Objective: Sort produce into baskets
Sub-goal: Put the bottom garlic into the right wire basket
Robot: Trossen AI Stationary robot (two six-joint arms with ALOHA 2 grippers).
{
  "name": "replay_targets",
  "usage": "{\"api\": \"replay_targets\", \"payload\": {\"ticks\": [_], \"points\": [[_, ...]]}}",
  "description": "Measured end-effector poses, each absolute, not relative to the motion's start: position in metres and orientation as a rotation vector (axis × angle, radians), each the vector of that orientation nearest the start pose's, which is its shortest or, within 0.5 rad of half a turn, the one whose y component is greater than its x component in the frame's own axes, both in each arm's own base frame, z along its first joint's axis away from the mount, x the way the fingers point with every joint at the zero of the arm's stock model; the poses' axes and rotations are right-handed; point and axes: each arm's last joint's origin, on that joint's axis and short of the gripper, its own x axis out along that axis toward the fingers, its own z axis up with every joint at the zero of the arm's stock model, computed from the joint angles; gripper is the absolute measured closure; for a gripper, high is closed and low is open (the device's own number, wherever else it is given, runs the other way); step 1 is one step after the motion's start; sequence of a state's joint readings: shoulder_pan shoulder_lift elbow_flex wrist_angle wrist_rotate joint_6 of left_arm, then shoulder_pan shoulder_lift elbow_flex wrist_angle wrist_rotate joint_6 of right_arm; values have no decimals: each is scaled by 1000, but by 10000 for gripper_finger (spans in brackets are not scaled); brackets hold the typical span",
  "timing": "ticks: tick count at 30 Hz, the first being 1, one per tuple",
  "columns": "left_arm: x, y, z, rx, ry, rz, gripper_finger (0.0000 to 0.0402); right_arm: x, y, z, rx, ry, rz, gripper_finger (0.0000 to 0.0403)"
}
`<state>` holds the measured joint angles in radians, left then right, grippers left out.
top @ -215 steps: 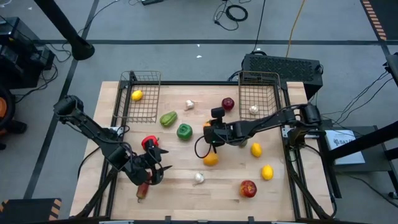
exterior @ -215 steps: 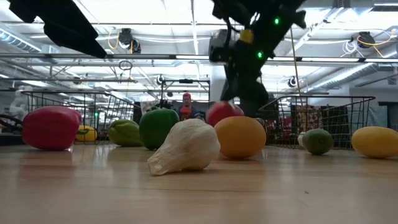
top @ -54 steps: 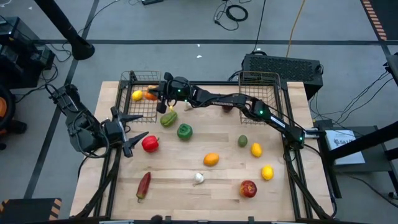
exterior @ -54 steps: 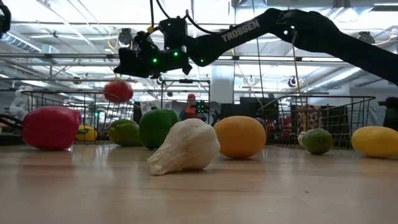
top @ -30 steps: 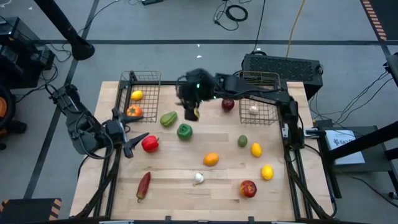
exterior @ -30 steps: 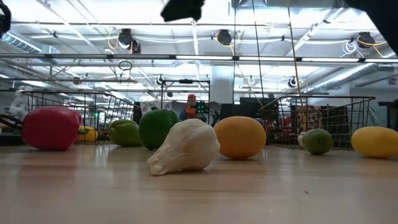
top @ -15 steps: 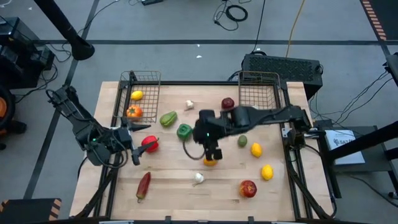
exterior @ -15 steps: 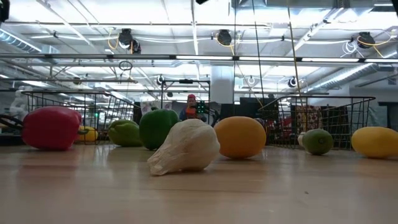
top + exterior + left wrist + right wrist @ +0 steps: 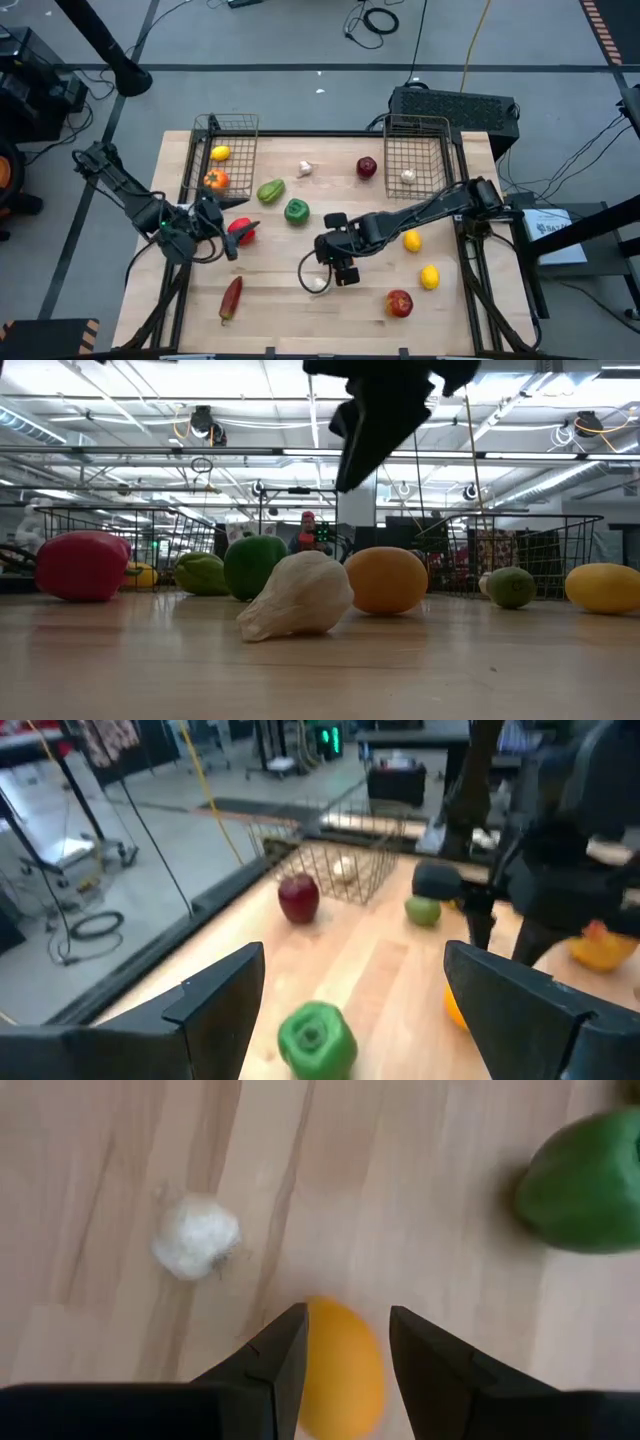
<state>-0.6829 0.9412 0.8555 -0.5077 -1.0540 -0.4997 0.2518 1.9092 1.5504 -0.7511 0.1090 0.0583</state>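
My right gripper [image 9: 342, 268] is open and points down over an orange [image 9: 340, 1372] in the middle of the table. In the right wrist view [image 9: 345, 1342] the orange shows between the two fingertips. In the low view the gripper [image 9: 380, 410] hangs clear above the orange [image 9: 385, 580]. A white garlic [image 9: 318, 284] lies just beside them, toward the near edge. My left gripper [image 9: 228, 225] is open beside a red pepper [image 9: 241, 232] at the table's left. The left basket [image 9: 232, 160] holds a lemon [image 9: 220, 153] and an orange-red piece [image 9: 215, 180]. The right basket [image 9: 415, 150] holds a garlic [image 9: 407, 175].
Loose on the table are a light green pepper [image 9: 270, 190], a dark green pepper [image 9: 296, 210], a garlic [image 9: 305, 168], a red apple [image 9: 367, 167], two lemons [image 9: 411, 240] [image 9: 429, 277], another apple [image 9: 399, 302], a dark chili [image 9: 231, 297] and a lime [image 9: 512, 587].
My right gripper has swung from the far middle of the table toward the near edge and come over the orange. My left gripper has risen and moved a little toward the far edge.
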Motion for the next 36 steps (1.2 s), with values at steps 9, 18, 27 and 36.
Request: {"api": "replay_targets", "payload": {"ticks": [9,18,27,36], "points": [[192,-85,284,-23,494,402,89,375,96,199,-55,960,50,268],[232,-69,269,67,592,273,89,359,104,210,-38,977,58,268],[240,-53,271,6,628,195,89,315,102,263,-83,975,-22,268],[240,-52,270,22,639,169,89,298,100,287,-103,909,-25,268]]}}
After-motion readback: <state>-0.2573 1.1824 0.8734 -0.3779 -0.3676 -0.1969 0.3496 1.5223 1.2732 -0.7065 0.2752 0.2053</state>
